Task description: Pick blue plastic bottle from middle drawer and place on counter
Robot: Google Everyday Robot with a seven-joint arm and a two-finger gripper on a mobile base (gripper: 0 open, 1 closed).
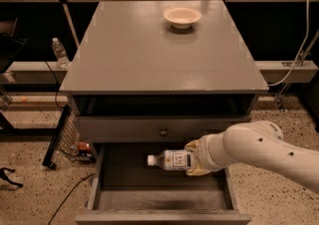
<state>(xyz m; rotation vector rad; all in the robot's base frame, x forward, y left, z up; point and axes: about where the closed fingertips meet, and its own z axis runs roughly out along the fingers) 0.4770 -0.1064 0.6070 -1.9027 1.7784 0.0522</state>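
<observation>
Fingers (193, 145) of the gripper (195, 159) are seen pinched above and below the base end of the blue plastic bottle (172, 160), which is held on its side inside the middle drawer (124, 174), white cap turned toward the drawer's wall at the view's left. The gripper is placed over the right half of the drawer, toward its back, and whether the bottle touches the drawer floor cannot be told. Above the drawer, the table (149, 55) is topped by a pale bowl (182, 17).
</observation>
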